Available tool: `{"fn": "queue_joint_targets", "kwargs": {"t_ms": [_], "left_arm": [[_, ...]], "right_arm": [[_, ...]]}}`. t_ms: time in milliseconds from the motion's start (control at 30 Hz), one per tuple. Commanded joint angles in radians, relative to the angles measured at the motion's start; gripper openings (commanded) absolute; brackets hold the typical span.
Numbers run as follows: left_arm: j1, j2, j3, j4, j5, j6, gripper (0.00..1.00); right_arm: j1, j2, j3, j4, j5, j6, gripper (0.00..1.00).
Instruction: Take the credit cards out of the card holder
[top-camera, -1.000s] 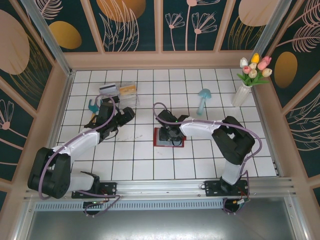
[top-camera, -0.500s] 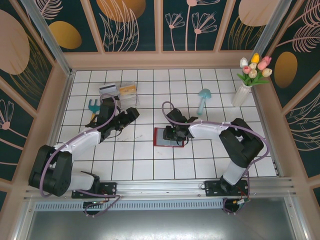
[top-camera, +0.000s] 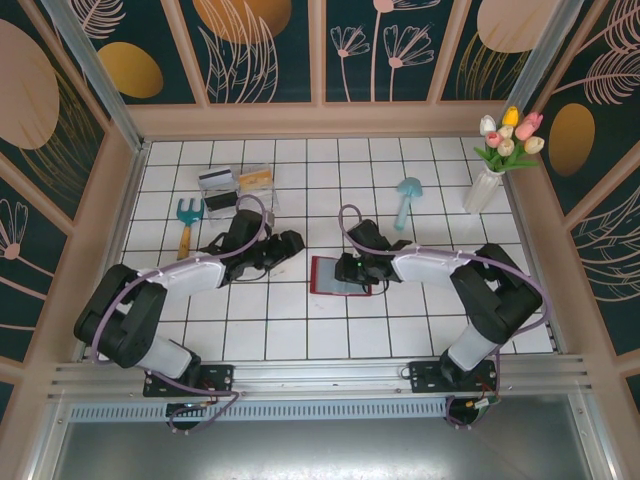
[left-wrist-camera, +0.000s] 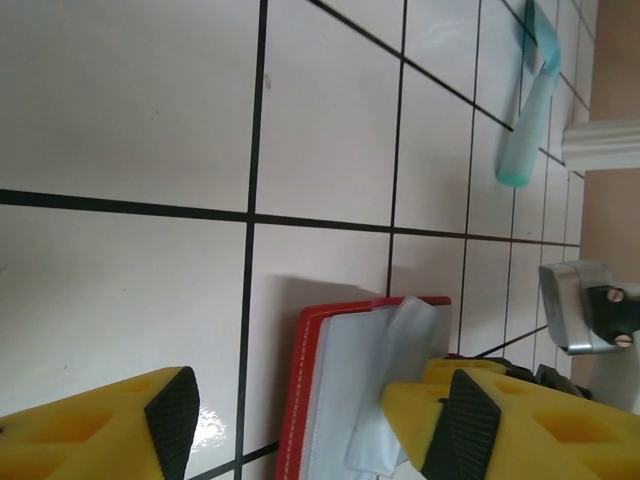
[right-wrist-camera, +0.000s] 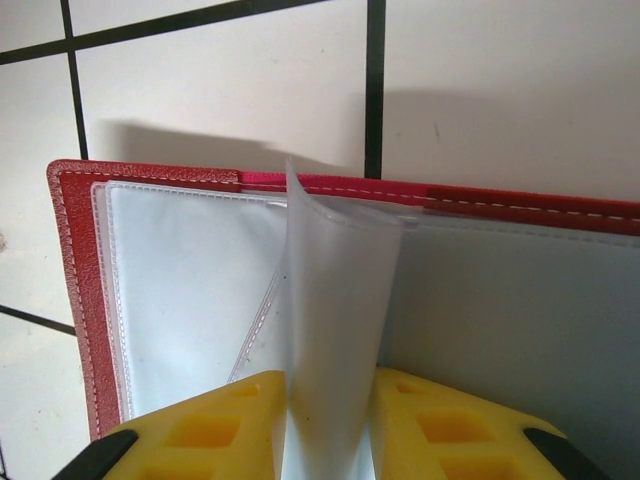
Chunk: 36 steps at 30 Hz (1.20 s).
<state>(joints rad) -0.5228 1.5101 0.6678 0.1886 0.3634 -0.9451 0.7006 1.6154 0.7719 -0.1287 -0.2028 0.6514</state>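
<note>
The small red folding card holder lies open on the white tiled tabletop, near the middle and between the two arms, with its pale pocketed inside turned up. One translucent pocket leaf stands up from it, and the right claw is closed narrow on this leaf, one yellow finger on each side. A second ago this claw was right above the holder; now it is still at the holder and low, so I judge the leaf is being lifted to open a pocket. The left claw is now away from the clear plastic box and just beside the holder's left edge, its fingers standing apart with nothing between them, probably ready to reach in. A grey-blue card and a yellowish-tan card lie at the box, well apart from the holder. Whether another card is inside, I cannot tell.
</note>
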Motion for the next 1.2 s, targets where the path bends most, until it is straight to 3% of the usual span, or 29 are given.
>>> {"fn": "queue_joint_targets", "kwargs": {"t_ms": [0, 300, 567, 933, 1167], "left_arm": [[-0.023, 0.044, 0.004, 0.038, 0.027, 0.011, 0.66], [-0.045, 0.108, -0.022, 0.124, 0.153, 0.027, 0.54], [-0.065, 0.157, 0.035, 0.031, 0.117, 0.073, 0.51], [-0.087, 0.234, 0.032, 0.146, 0.222, 0.065, 0.36], [-0.087, 0.254, 0.004, 0.313, 0.310, 0.013, 0.19]], "right_arm": [[-0.022, -0.016, -0.035, 0.030, -0.065, -0.003, 0.29], [-0.053, -0.015, -0.056, 0.057, -0.103, 0.003, 0.28], [-0.059, -0.007, -0.053, 0.060, -0.110, 0.011, 0.28], [-0.062, 0.001, -0.050, 0.067, -0.128, 0.020, 0.28], [-0.065, -0.007, -0.054, 0.084, -0.137, 0.026, 0.27]]}}
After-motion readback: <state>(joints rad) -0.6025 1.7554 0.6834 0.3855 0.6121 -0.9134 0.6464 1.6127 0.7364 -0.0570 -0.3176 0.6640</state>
